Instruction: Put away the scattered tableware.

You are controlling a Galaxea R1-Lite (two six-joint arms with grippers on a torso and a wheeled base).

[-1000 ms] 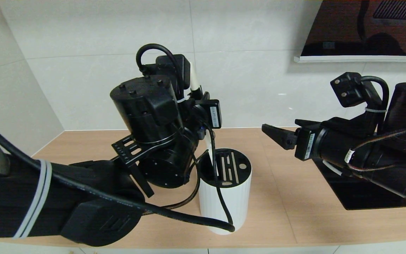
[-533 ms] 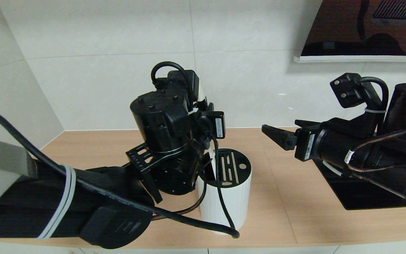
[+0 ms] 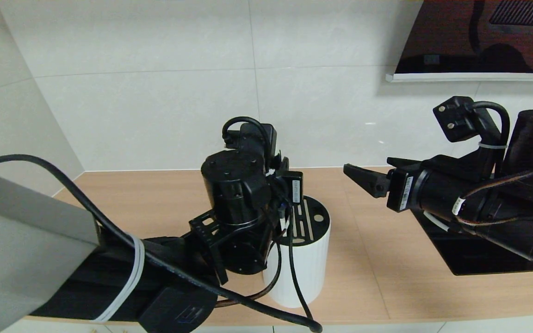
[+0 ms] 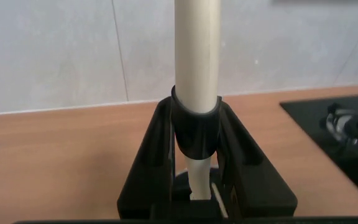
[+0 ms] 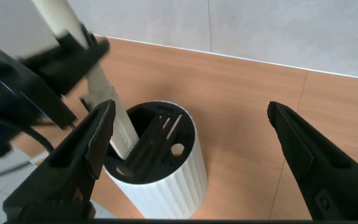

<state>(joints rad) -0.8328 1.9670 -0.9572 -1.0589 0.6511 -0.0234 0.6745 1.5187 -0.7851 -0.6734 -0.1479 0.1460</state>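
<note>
Utensil: your left gripper clamps it, its lower end in the holder near the bench front edge; right gripper spread wide.

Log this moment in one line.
left end effector: shut on cream-handled utensil | utensil: tip inside white holder | right end effector: open, apart from holder

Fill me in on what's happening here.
The left hand grips a cream-handled utensil, whose lower end is already down inside the white holder on the wooden counter. The right hand hangs open off to the side of the holder, holding nothing.
</note>
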